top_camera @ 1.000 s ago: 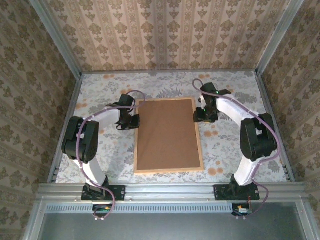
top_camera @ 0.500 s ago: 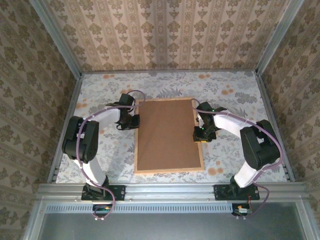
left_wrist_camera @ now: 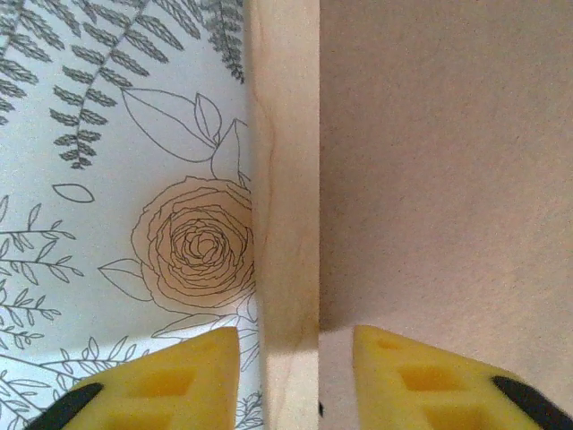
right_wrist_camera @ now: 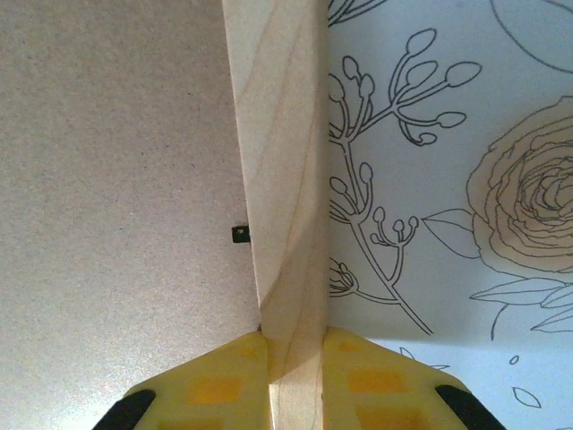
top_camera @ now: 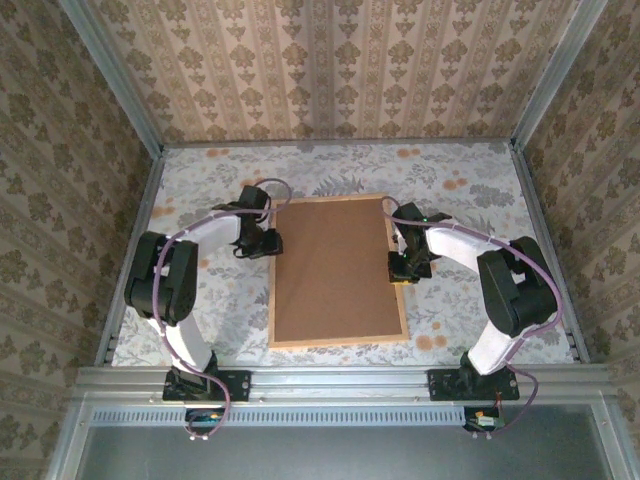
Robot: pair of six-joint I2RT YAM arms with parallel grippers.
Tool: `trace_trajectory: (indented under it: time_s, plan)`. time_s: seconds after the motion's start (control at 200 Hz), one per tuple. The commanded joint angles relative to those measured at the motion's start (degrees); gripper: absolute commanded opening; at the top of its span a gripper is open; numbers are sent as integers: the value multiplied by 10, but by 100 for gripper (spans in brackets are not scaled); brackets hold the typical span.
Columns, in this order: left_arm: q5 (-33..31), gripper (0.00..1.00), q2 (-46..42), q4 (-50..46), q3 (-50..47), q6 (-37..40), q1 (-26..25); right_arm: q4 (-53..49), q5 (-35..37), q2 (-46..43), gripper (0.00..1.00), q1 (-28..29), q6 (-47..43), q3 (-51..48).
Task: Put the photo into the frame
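Wood moulding, thin and pale, is seen nearest: the frame (top_camera: 337, 342) is laid flat and back-up on the flowered table (top_camera: 440, 300), midway between the arms, with its brown backing board (top_camera: 335, 270) uppermost. Further up, its right rail is pinched by the right gripper (right_wrist_camera: 294, 354), pads pressed against both sides. Further still, the left rail is straddled by the left gripper (left_wrist_camera: 295, 358), pads spread with gaps on either side. Light, stiff but easily racked handling is to be expected; the long rails are best gripped opposite one another.
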Motion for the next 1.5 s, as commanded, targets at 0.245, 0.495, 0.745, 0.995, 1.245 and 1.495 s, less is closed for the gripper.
trace_trajectory:
  time_s: [0.245, 0.495, 0.745, 0.995, 1.245, 1.495]
  plan:
    - [26, 58, -57, -27, 1, -7, 53, 13, 23, 21, 15, 11, 51, -17]
    - [74, 34, -21, -49, 40, -4, 62, 15, 16, 19, 15, 12, 52, -15]
    - [83, 28, -35, -86, 2, 15, 49, 12, 11, 22, 14, 13, 47, -6]
    - [101, 23, -16, -88, 6, 20, 39, 9, 12, 25, 14, 12, 43, -2]
    - [108, 20, 1, -79, -1, 18, 33, 6, 15, 24, 15, 12, 41, 2]
    - [104, 17, 9, -75, -5, 19, 33, 3, 16, 23, 15, 13, 40, 3]
